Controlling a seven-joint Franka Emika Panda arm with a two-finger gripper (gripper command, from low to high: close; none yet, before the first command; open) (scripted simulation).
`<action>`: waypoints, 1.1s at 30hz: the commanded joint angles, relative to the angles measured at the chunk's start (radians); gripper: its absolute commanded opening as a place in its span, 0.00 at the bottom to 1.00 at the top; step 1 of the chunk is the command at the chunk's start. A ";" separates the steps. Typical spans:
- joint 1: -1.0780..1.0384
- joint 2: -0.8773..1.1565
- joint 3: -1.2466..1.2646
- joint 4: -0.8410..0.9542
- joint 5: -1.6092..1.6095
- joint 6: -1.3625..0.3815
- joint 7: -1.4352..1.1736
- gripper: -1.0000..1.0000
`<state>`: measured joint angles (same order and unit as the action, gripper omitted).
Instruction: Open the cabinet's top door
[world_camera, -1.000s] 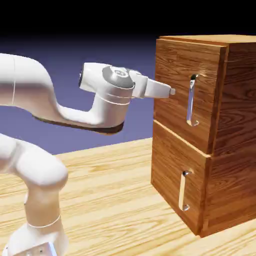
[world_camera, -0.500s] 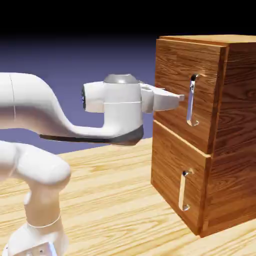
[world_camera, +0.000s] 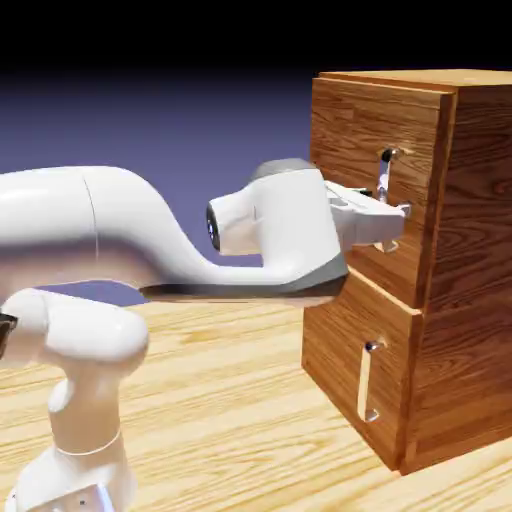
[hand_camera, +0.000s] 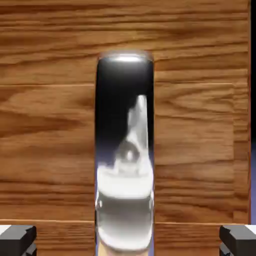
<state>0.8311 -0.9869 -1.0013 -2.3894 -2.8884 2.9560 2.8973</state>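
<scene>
Forward and toward the exterior view's right have come my jaws (world_camera: 404, 211), from just short of the upper handle (hand_camera: 125, 150) to a place around it. They stand wide: the hand view shows one fingertip on each side of the silver bar, with door wood showing in both gaps, so I am not clamped on it. My arm (world_camera: 295, 225) has swung along with them, and its hand now covers the middle part of that handle in the exterior view.

The top door (world_camera: 345, 125) is still shut, flush on the upper half of the cabinet (world_camera: 475, 240). Its handle runs upright near the front corner edge toward the exterior view's right. Below, across a pale seam, the lower door (world_camera: 335, 345) is shut too, its shorter handle (world_camera: 364, 383) well apart from me. Both doors sit where they did. The cabinet stands on the bench (world_camera: 220, 400); nothing else lies between me and the upper handle. Past one door edge, the hand view shows a strip of dark and blue backdrop (hand_camera: 253, 190).
</scene>
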 joint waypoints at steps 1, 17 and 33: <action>-0.036 0.002 0.025 -0.025 0.019 -0.015 0.000 0.00; -0.616 -0.049 0.527 -0.352 0.391 -0.153 0.000 0.00; -1.015 -0.320 0.985 -0.575 1.045 -0.143 -0.271 0.00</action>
<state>-0.1842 -1.3071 -0.0170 -2.9639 -1.8449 2.8140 2.6267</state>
